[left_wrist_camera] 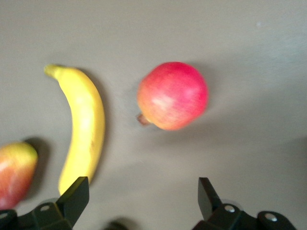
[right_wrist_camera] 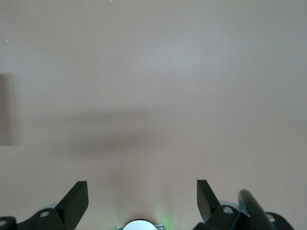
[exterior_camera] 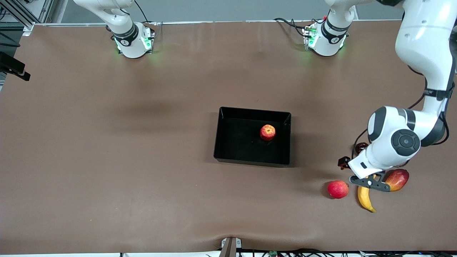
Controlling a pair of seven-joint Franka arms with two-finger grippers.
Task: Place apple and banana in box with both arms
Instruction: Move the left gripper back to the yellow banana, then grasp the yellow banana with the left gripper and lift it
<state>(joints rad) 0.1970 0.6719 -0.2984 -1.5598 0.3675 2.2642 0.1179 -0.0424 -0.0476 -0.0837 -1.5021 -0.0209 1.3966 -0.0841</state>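
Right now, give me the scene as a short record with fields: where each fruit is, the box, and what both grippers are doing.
apple: in the box, toward the left arm's end
banana: on the table, outside the box, between the pink-red fruit and the mango
left gripper: open, empty, low over the banana's upper end
right gripper: open, empty, over bare table; arm waits
done: apple
left: banana
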